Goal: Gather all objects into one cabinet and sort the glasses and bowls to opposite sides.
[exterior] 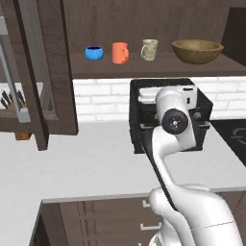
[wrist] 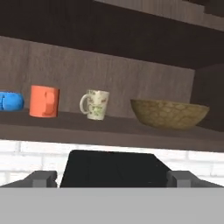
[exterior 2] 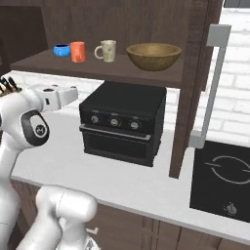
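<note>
The wall cabinet (exterior 2: pixel 193 73) is standing open, its long shelf (exterior: pixel 158 67) carrying all four vessels in a row. A black toaster oven (exterior 2: pixel 124 122) is sitting on the counter (exterior: pixel 86 163) beneath the shelf. The wooden bowl (exterior 2: pixel 154 55) is resting at the right end. Just left of it the cream patterned mug (wrist: pixel 96 104) is standing upright, then the orange mug (exterior: pixel 119 52), then the small blue bowl (exterior: pixel 94 52) at the left end, each apart from its neighbour. The gripper (wrist: pixel 112 178) is hovering below shelf level with its jaws spread wide, grasping nothing.
</note>
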